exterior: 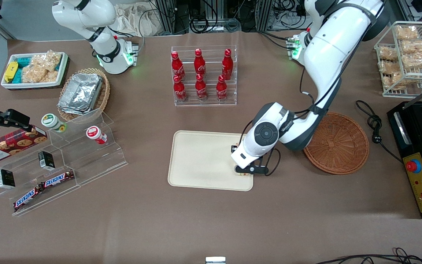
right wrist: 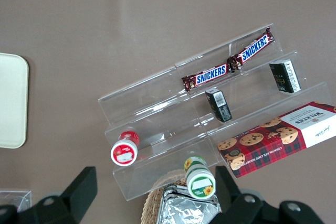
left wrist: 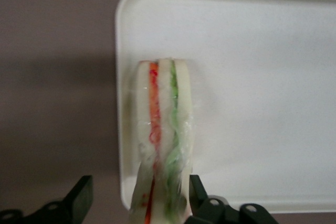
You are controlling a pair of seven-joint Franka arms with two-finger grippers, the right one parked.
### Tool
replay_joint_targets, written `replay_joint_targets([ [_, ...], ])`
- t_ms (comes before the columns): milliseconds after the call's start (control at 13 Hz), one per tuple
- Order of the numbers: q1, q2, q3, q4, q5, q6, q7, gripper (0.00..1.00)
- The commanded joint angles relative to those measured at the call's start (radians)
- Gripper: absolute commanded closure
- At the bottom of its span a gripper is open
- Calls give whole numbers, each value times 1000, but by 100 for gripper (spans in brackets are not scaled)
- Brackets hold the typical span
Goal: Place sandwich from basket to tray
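The sandwich (left wrist: pixel 161 140), a pale wedge with a red-orange and a green layer, stands on edge on the cream tray (left wrist: pixel 252 77) close to its rim. My left gripper (left wrist: pixel 139 183) is open around it: one finger stands clear of the bread, the other is next to the wrap. In the front view the gripper (exterior: pixel 244 169) is low over the tray (exterior: pixel 203 161) at its end nearest the working arm, and the wrist hides most of the sandwich. The reddish-brown basket (exterior: pixel 337 148) lies empty beside the tray, toward the working arm's end.
A clear rack of red bottles (exterior: pixel 203 75) stands farther from the front camera than the tray. A black appliance (exterior: pixel 419 154) and a wire rack of snack packs (exterior: pixel 407 55) are at the working arm's end. A clear stepped shelf with snacks (exterior: pixel 60 161) is toward the parked arm's end.
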Motion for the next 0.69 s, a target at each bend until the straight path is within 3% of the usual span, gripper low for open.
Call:
replay_joint_targets([
  [0,53,-169,2,-7,16,-251,88,1],
  [231,159,-295,2,-4,2,-390,291,2],
  [462,279,-386,2,-7,2,-437,378,2],
  [615,305,-423,7,-7,22,-508,374,1],
])
